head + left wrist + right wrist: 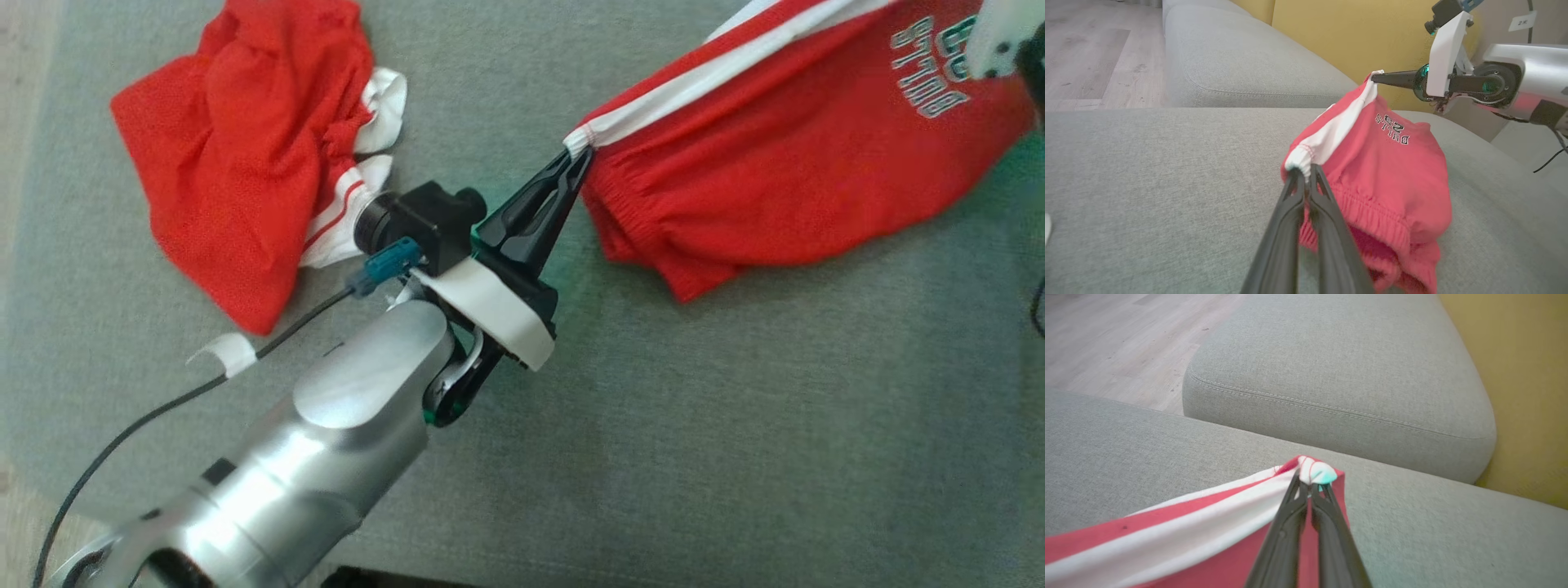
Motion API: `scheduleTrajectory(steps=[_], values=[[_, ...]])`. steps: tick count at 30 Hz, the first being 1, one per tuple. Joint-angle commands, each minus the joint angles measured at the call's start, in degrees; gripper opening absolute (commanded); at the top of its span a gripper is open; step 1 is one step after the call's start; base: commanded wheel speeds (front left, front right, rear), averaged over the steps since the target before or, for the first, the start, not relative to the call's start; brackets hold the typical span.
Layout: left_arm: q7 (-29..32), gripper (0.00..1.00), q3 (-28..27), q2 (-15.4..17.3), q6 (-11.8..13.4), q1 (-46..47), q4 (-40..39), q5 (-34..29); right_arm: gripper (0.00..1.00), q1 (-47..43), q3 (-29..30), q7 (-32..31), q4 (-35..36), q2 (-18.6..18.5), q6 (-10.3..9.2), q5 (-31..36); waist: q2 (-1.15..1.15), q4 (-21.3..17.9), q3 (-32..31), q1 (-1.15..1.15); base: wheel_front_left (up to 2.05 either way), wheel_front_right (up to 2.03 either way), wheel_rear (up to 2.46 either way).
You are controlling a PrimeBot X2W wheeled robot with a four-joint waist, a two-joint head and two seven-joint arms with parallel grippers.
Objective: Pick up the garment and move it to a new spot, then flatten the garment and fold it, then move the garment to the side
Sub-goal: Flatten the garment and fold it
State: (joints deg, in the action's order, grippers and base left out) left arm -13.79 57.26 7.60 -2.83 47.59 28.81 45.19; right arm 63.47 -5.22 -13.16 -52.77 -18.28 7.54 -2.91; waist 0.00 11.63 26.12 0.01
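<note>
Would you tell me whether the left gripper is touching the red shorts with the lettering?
Touching. The left wrist view shows the left gripper shut on the white-striped corner of the red shorts.

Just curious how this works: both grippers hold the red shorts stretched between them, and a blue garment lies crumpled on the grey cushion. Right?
One slip: the crumpled garment on the grey cushion is red with white trim, not blue, as the head view shows. Otherwise yes: the left gripper and right gripper both pinch the red shorts, stretched between them.
</note>
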Motion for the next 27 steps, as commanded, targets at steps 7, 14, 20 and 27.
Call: scheduleTrajectory(steps=[7,14,20,27], values=[[-1.1,0.0,-1.8,-1.3,-1.9,3.0,1.6,-2.2,1.0,6.3,0.9,2.7,-4.3,-0.6,-0.05,1.4,0.0,3.3,2.8,-0.01,0.0,0.0,0.0],[-1.2,1.0,-4.4,-1.8,-1.3,3.3,2.7,-4.6,1.0,8.7,2.2,5.6,-8.5,-1.3,-0.05,3.5,0.0,3.7,2.7,-0.01,0.0,0.0,0.0],[-1.2,1.0,-9.3,-0.6,-0.1,1.1,2.1,-7.9,1.0,7.8,4.6,11.3,-11.0,0.6,-0.05,2.7,0.0,1.9,-1.6,-0.01,0.0,0.0,0.0],[-1.2,1.0,-18.0,2.8,4.3,-2.2,-1.2,-12.9,1.0,3.6,3.5,21.5,-10.4,4.2,-0.05,-0.9,0.0,-1.3,-8.3,-0.01,0.0,0.0,0.0]])
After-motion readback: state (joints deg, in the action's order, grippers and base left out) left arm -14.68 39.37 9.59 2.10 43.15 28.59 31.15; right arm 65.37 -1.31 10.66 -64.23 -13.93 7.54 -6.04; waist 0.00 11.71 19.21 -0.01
